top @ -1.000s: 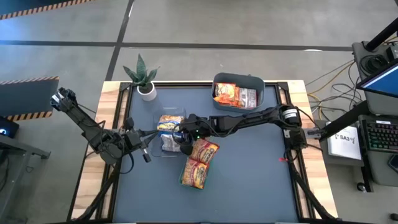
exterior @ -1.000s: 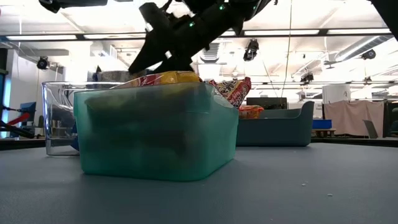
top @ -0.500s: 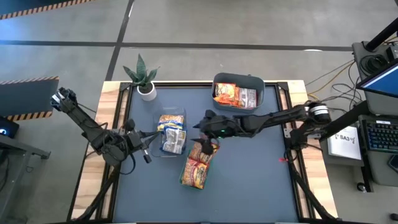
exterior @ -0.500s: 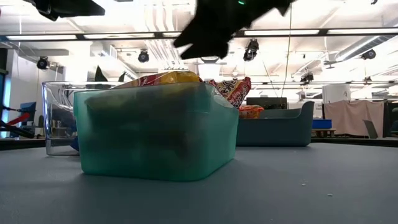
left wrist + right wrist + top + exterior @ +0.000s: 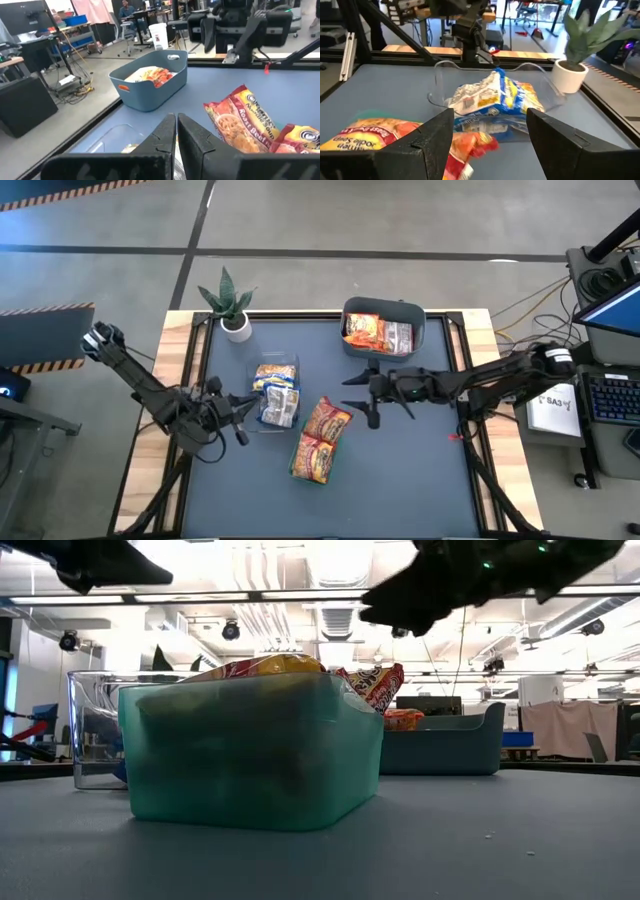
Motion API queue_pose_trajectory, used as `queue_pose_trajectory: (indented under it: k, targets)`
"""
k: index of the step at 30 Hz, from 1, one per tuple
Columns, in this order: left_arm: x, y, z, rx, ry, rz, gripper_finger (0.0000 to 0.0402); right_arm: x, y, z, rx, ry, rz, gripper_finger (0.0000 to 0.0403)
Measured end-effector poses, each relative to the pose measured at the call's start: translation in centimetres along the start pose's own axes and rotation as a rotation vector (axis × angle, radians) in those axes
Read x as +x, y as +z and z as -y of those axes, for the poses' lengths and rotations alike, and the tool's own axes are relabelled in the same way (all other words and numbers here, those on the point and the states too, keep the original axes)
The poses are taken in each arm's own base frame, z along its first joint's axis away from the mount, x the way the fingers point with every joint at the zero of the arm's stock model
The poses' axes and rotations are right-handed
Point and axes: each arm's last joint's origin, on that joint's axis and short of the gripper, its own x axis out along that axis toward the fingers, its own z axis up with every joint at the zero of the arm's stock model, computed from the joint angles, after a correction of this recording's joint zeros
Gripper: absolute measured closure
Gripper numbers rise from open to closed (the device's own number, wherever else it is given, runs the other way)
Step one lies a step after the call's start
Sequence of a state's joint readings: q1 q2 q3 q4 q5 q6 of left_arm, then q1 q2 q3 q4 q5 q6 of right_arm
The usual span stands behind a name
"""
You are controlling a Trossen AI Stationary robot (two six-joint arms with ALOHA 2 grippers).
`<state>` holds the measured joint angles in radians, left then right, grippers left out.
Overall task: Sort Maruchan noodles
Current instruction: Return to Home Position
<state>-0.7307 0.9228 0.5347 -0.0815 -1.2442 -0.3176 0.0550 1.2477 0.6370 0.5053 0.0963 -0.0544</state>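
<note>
Blue-and-silver Maruchan noodle packets point(image 5: 276, 392) lie in a clear bin point(image 5: 440, 82) at the table's middle left. Orange-red packets point(image 5: 320, 442) are piled in a green tub point(image 5: 250, 755) near the middle, and more point(image 5: 377, 332) sit in a grey-blue bin point(image 5: 412, 315) at the far edge. My right gripper point(image 5: 360, 400) hovers open and empty above the table, right of the green tub, pointing at the clear bin point(image 5: 490, 130). My left gripper point(image 5: 238, 416) hangs shut and empty just left of the clear bin point(image 5: 176, 135).
A potted plant point(image 5: 231, 305) stands at the far left corner. Bare dark mat lies along the near edge and the right side point(image 5: 420, 470). Beyond the table the room shows desks, chairs and a person.
My right gripper has drawn back from over the clear bin toward the table's right edge, staying high, with nothing in it. My left gripper has sunk a little beside the clear bin. A blue-and-silver packet that my right gripper had over the clear bin now lies in it; the other packets lie as before.
</note>
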Motion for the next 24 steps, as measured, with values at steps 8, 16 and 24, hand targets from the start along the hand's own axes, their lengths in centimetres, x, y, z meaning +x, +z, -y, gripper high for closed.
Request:
queue_pose_trajectory:
  k: [8, 16, 24]
  targets:
    - [1.2, -1.5, 1.8, -0.058, -0.029, -0.048, 0.0401, -3.4, -1.1, 0.4, 0.002, -0.008, 0.029, 0.017]
    - [3.4, 0.4, 3.5, 0.058, -0.317, 0.043, 0.0402, -5.2, -1.3, 0.5, -0.009, -0.017, 0.069, 0.017]
    - [4.4, 1.1, 0.0, 0.194, -0.407, -0.007, 0.0402, -5.8, -1.6, 0.6, -0.04, -0.018, 0.073, 0.017]
